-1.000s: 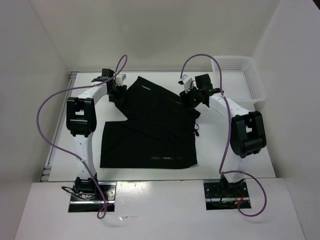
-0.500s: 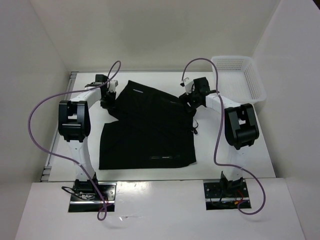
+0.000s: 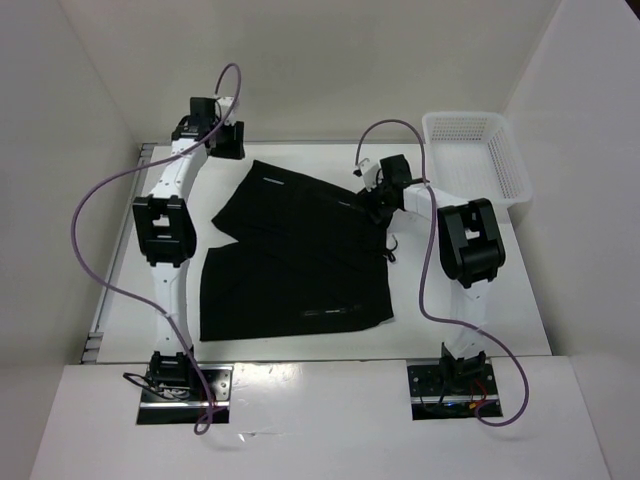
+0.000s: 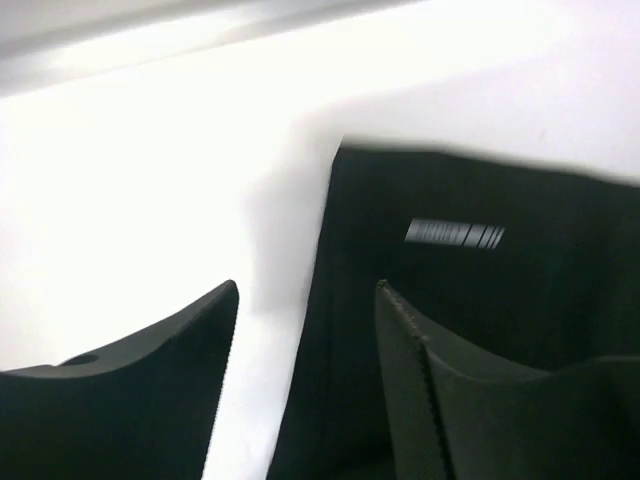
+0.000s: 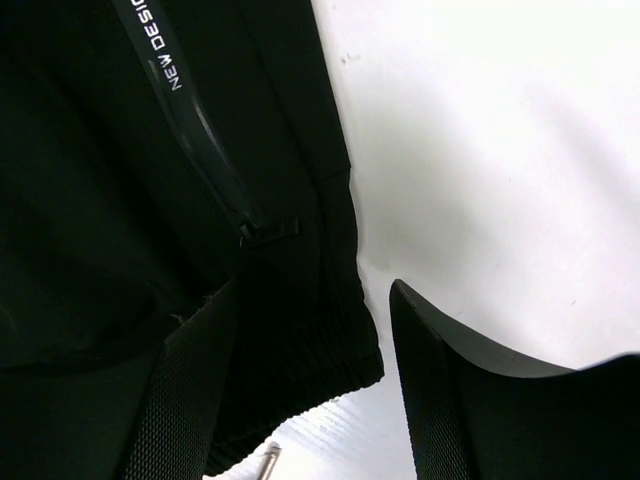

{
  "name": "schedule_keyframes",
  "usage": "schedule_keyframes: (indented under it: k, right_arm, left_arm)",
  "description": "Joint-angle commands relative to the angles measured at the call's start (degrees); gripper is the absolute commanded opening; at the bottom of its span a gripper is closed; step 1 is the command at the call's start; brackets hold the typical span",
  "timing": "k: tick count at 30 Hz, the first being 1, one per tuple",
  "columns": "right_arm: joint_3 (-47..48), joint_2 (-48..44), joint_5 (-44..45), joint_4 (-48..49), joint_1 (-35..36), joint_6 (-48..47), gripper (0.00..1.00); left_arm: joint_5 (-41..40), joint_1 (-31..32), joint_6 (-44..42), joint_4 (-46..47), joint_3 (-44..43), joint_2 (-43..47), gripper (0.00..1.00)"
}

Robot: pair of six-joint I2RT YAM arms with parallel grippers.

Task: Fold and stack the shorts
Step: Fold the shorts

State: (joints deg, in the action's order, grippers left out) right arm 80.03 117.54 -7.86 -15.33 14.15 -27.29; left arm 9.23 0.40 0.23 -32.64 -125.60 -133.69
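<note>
Shorts: plain black, small white lettering.
Basket, right of the shorts: white mesh.
Tabletop: white.
Cables: purple.
Arms: white, black joints.

Seen from above, the right tool and its wrist cover the right corner of the shorts, and the pale marks on the cloth are too small to read. The left wrist view is blurred: the pale mark is only a smear of bars, and the shorts run off the right and bottom edges. In the right wrist view the print breaks off at the top edge after "NEW DESI". A small metal tip near the bottom edge cannot be identified.
</note>
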Motion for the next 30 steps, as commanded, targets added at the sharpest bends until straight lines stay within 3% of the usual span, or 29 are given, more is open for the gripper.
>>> schedule_keyframes:
  k: [1, 5, 7, 15, 18, 19, 20, 21, 22, 25, 30]
  right_arm:
    - [1.88, 2.70, 1.97, -0.66, 1.32, -2.94, 0.67]
    - [2.41, 2.17, 1.97, -1.81, 2.37, -2.95, 0.67]
    - [2.41, 1.65, 1.97, -3.03, 2.99, -3.56, 0.67]
    - [0.74, 0.41, 2.66, -3.56, 4.13, -4.70, 0.67]
    - [0.13, 0.41, 2.67, -3.56, 4.13, -4.70, 0.53]
    - [0.13, 0.41, 3.19, -3.56, 4.13, -4.70, 0.43]
    - [0.13, 0.41, 3.20, -3.56, 4.13, -4.70, 0.37]
    - [0.13, 0.41, 3.72, -3.04, 4.65, -4.70, 0.31]
    - [0.13, 0.41, 4.34, -3.04, 4.66, -4.70, 0.21]
    - [2.05, 0.41, 6.70, -0.76, 4.66, -4.70, 0.06]
    - [10.03, 1.56, 11.54, 3.98, 4.66, -4.70, 0.00]
  left_arm:
    - [1.67, 3.11, -0.23, -1.45, -9.81, -9.11, 0.66]
    - [-1.32, 3.81, -0.23, -2.59, -27.73, -23.93, 0.71]
    - [-2.64, 4.34, -0.23, -2.61, -34.77, -27.14, 0.74]
    - [-3.70, 5.40, -0.23, -2.78, -34.80, -30.67, 0.75]
    - [-1.77, 5.92, -0.23, -4.18, -34.28, -30.67, 0.42]
    - [-1.76, 5.92, -0.23, -4.70, -34.27, -30.67, 0.28]
    - [-1.24, 5.92, -0.23, -4.71, -34.27, -30.67, 0.05]
    - [-1.24, 6.45, -0.23, -5.23, -34.27, -30.67, 0.00]
    - [-0.45, 6.45, -0.23, -5.85, -34.27, -30.15, 0.00]
    - [-0.45, 6.45, -0.23, -7.43, -37.07, -28.83, 0.00]
    - [-3.16, 4.17, -0.23, -7.45, -52.72, -27.62, 0.00]
